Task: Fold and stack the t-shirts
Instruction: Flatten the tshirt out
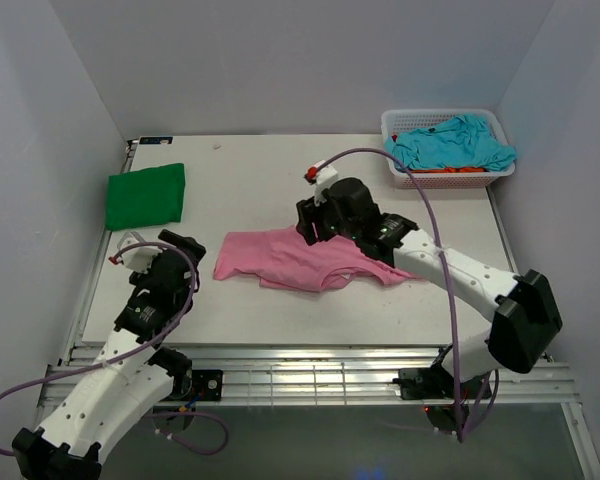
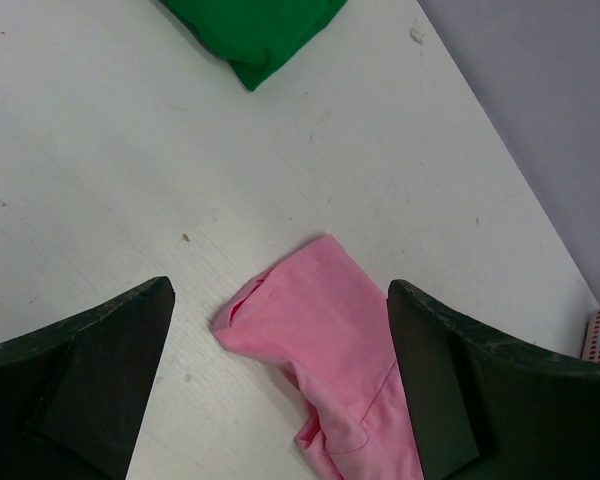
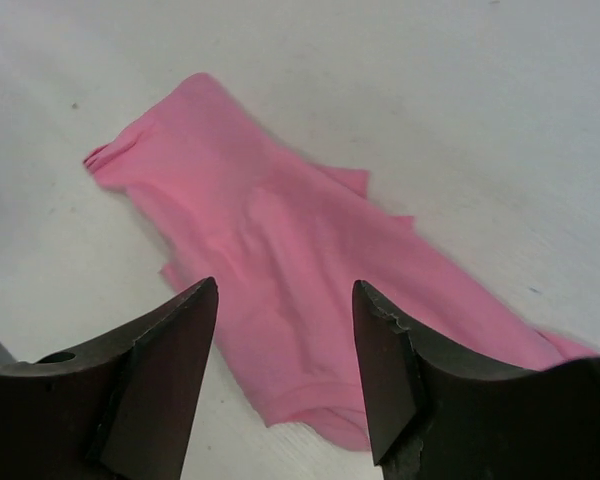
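Observation:
A crumpled pink t-shirt (image 1: 290, 262) lies stretched across the middle of the table. My right gripper (image 1: 310, 228) hovers over its far edge, open, with bare cloth showing between the fingers (image 3: 285, 285) and nothing held. My left gripper (image 1: 192, 250) stands wide open just left of the shirt's left end (image 2: 320, 330), which lies on the table beyond its fingers (image 2: 280, 288), untouched. A folded green t-shirt (image 1: 146, 195) rests flat at the back left. A turquoise t-shirt (image 1: 450, 142) lies on an orange one (image 1: 450, 172) in the basket.
A white mesh basket (image 1: 395, 120) stands at the back right corner of the table. White walls close in the left, back and right sides. The right arm's cable (image 1: 420, 190) arcs over the table in front of the basket.

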Robot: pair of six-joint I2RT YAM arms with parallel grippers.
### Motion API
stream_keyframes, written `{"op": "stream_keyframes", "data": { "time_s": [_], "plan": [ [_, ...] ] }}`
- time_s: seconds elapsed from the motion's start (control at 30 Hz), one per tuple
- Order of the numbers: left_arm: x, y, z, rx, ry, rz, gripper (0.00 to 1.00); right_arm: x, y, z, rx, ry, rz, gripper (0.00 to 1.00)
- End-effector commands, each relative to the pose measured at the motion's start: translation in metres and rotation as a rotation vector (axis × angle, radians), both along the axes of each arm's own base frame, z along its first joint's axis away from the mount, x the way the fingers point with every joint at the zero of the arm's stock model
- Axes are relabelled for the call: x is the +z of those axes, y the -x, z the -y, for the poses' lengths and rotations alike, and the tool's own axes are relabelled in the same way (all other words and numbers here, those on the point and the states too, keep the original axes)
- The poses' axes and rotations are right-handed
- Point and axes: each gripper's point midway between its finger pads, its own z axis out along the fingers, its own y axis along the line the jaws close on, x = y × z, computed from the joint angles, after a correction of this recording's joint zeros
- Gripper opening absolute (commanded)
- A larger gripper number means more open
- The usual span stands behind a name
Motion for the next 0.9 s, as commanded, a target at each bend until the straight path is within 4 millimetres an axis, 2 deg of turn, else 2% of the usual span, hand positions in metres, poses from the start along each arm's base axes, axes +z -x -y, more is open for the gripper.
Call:
{"op": "stream_keyframes", "data": {
  "time_s": [0.0, 0.03, 0.07, 0.1, 0.13, 0.17, 0.2, 0.23, 0.3, 0.33, 0.37, 0.4, 0.6, 0.87],
  "plan": [
    [0.007, 0.012, -0.022, 0.133, 0.017, 0.019, 0.98, -0.026, 0.024, -0.076, 0.286, -0.065, -0.067, 0.62],
    [0.005, 0.014, -0.024, 0.145, 0.016, 0.005, 0.98, -0.019, 0.028, -0.095, 0.334, -0.064, -0.041, 0.62],
    [0.005, 0.015, -0.026, 0.158, 0.016, 0.000, 0.98, -0.027, 0.031, -0.105, 0.356, -0.046, -0.053, 0.62],
    [0.008, 0.016, -0.027, 0.172, 0.022, 0.000, 0.98, -0.051, 0.030, -0.117, 0.368, -0.007, -0.088, 0.62],
    [0.004, 0.019, -0.030, 0.200, 0.028, -0.014, 0.98, -0.044, 0.033, -0.134, 0.396, -0.013, -0.072, 0.62],
    [0.004, 0.021, -0.032, 0.210, 0.032, -0.018, 0.98, -0.052, 0.035, -0.141, 0.404, 0.004, -0.081, 0.62],
    [0.004, 0.023, -0.033, 0.219, 0.031, -0.024, 0.98, -0.072, 0.036, -0.150, 0.414, 0.033, -0.104, 0.62],
    [0.004, 0.024, -0.034, 0.221, 0.034, -0.020, 0.98, -0.067, 0.040, -0.163, 0.435, 0.026, -0.090, 0.62],
    [0.006, 0.025, -0.034, 0.221, 0.045, -0.008, 0.98, -0.084, 0.043, -0.177, 0.457, 0.051, -0.105, 0.62],
    [0.005, 0.026, -0.034, 0.222, 0.047, -0.006, 0.98, -0.086, 0.047, -0.184, 0.472, 0.057, -0.102, 0.62],
    [0.005, 0.026, -0.035, 0.223, 0.049, -0.001, 0.98, -0.078, 0.044, -0.193, 0.471, 0.045, -0.087, 0.62],
    [0.005, 0.027, -0.035, 0.223, 0.050, 0.000, 0.98, -0.091, 0.048, -0.199, 0.482, 0.064, -0.105, 0.62],
    [-0.001, 0.027, -0.032, 0.213, 0.062, -0.012, 0.98, -0.105, 0.058, -0.236, 0.534, 0.077, -0.112, 0.62],
    [0.002, 0.029, -0.034, 0.214, 0.064, 0.005, 0.98, -0.150, 0.068, -0.249, 0.549, 0.139, -0.173, 0.61]
  ]
}}
